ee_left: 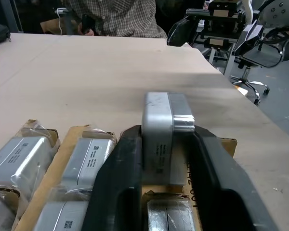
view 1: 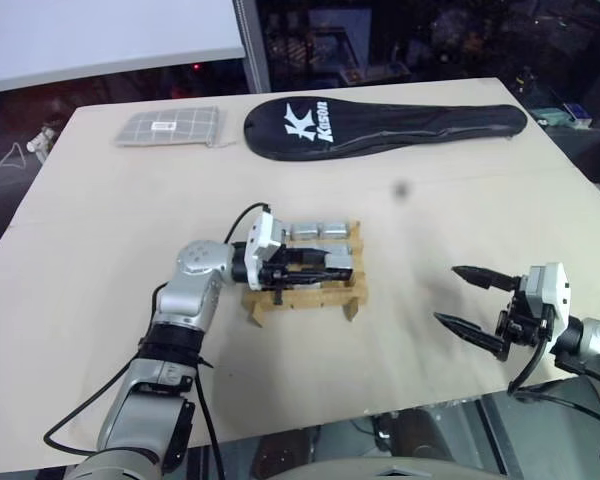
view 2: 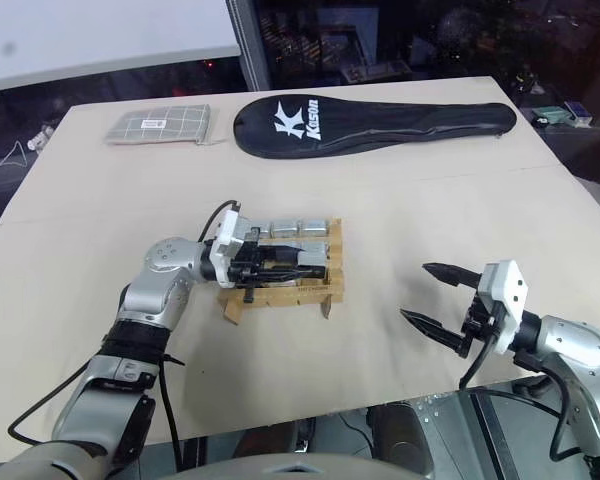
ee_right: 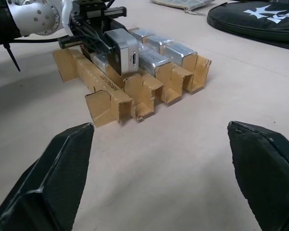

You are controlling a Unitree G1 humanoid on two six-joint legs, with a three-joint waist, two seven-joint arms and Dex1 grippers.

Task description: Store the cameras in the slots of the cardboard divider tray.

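The cardboard divider tray [view 1: 302, 292] sits near the middle of the pale worktop [view 1: 130, 220], its slots largely filled with silver cameras [ee_right: 176, 52] standing on edge.

The left gripper [view 1: 332, 266] reaches level across the tray from the robot's left. One camera [ee_left: 161, 137] stands on edge between its two black fingers [ee_left: 116, 183], over a slot at the tray's right-hand side. The fingers lie close along both of its faces — whether they press on it or have just let go cannot be told.

The right gripper [view 2: 432, 296] hangs over bare worktop, well apart to the right of the tray, fingers spread wide and holding nothing.

At the far edge lie a long black racket cover [view 1: 380, 125] and, to its left, a grey checked pouch [view 1: 170, 126].
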